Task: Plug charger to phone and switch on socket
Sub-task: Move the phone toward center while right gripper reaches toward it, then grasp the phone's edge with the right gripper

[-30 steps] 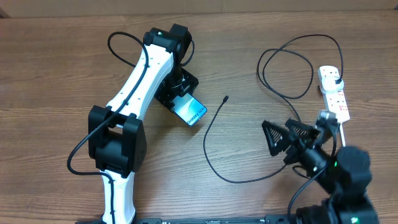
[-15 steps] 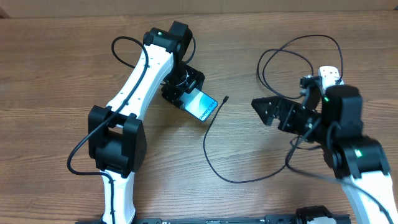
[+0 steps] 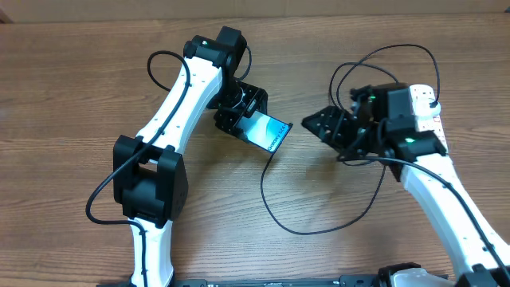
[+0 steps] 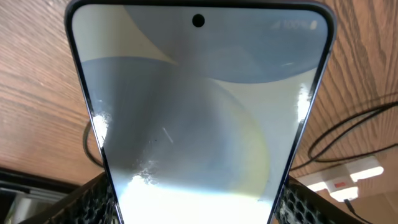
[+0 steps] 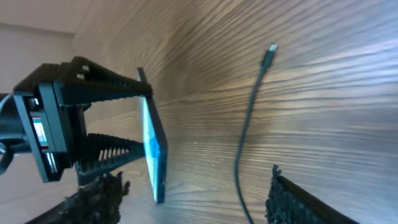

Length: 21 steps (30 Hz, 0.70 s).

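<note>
My left gripper is shut on one end of the phone, which is held tilted with its blue lit screen up. The phone fills the left wrist view, with a finger at each side. The charger's connector tip lies on the table right by the phone's free end. Its thin black cable loops toward me and then right. My right gripper is open just right of the tip and holds nothing. The right wrist view shows the phone edge-on and the tip. The socket lies at the far right, partly behind my right arm.
The charger's cable makes large loops at the back right, near the socket. The socket and its cords also show at the lower right of the left wrist view. Bare wooden table lies to the left and front.
My right gripper came down and leftward, from right of centre to just right of the cable tip. The left gripper carried the phone rightward toward that tip. The right jaws narrowed somewhat.
</note>
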Each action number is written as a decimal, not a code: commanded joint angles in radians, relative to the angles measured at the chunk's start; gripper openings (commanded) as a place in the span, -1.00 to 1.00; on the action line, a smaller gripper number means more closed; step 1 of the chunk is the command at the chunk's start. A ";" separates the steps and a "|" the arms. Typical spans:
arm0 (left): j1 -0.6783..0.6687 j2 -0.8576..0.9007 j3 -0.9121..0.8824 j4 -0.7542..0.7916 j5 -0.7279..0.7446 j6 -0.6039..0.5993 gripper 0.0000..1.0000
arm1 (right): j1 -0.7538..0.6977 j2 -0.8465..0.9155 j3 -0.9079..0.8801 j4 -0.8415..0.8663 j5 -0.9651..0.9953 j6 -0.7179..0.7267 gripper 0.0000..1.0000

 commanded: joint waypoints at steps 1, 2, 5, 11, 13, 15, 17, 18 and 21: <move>0.005 -0.001 0.025 0.002 0.072 -0.048 0.49 | 0.071 0.037 0.020 0.067 0.017 0.115 0.40; 0.004 -0.001 0.025 0.005 0.082 -0.048 0.49 | 0.088 0.047 0.020 0.082 0.032 0.139 0.36; 0.005 -0.001 0.025 0.009 0.102 -0.051 0.49 | 0.136 0.079 0.020 0.133 0.064 0.205 0.23; 0.006 -0.001 0.025 0.011 0.143 -0.050 0.49 | 0.205 0.130 0.020 0.213 0.109 0.279 0.09; 0.006 -0.001 0.025 0.011 0.143 -0.057 0.49 | 0.220 0.143 0.020 0.241 0.111 0.290 0.04; 0.006 -0.001 0.025 0.011 0.152 -0.058 0.49 | 0.232 0.153 0.020 0.255 0.126 0.294 -0.02; 0.006 -0.001 0.025 0.011 0.164 -0.058 0.49 | 0.238 0.165 0.020 0.262 0.139 0.294 -0.10; 0.006 -0.001 0.025 0.011 0.166 -0.058 0.49 | 0.238 0.169 0.020 0.263 0.142 0.294 -0.16; 0.006 -0.001 0.025 0.010 0.165 -0.057 0.49 | 0.238 0.174 0.020 0.271 0.147 0.293 -0.27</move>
